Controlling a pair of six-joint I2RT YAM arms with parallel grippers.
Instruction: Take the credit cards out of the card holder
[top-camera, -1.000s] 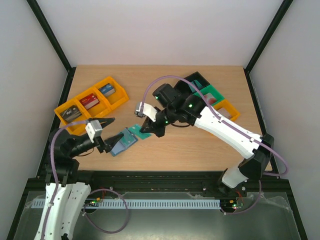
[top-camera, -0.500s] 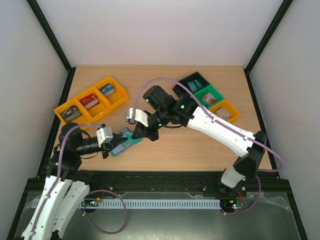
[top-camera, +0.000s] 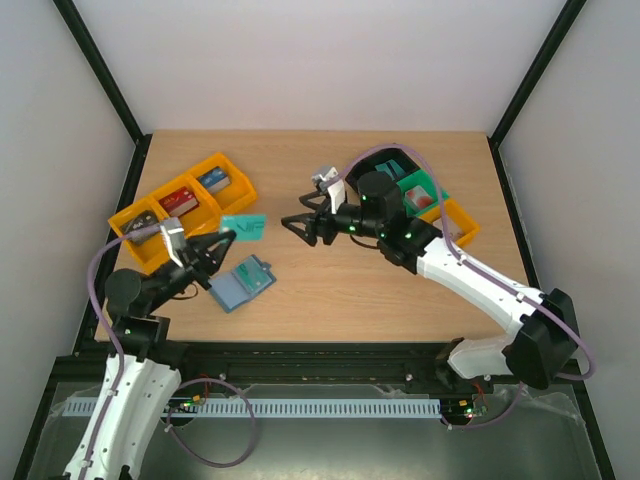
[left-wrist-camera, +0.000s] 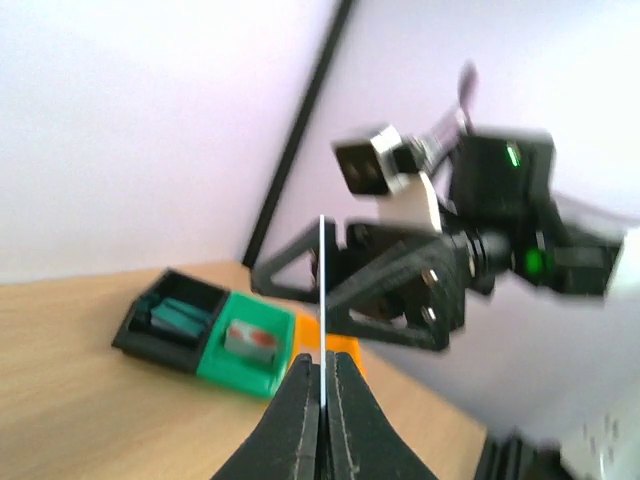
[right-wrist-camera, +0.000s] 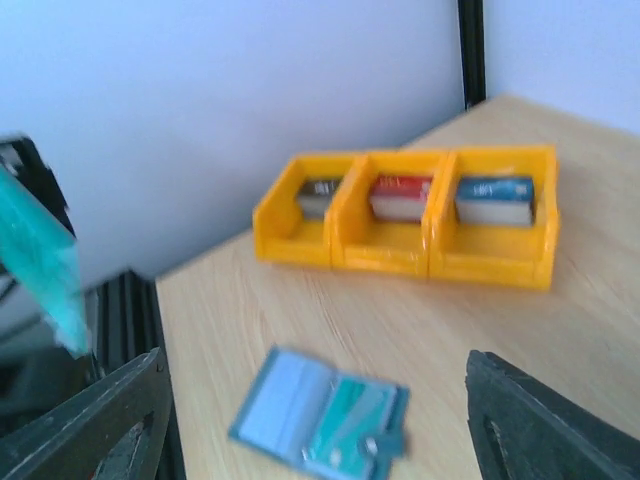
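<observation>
The card holder (top-camera: 243, 284) lies open on the table (top-camera: 380, 300). Just above and beyond it, the left gripper (top-camera: 228, 236) has clamped shut on a teal credit card (top-camera: 243, 226), now lifted clear. To the holder's right, the right gripper (top-camera: 296, 228) has let go, its jaws apart and empty. One card is out; teal inside suggests more remain.

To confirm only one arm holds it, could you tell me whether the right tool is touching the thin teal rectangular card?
Apart. The top view shows bare wooden table between the open right tool and the teal card, which the left tool pinches.
</observation>
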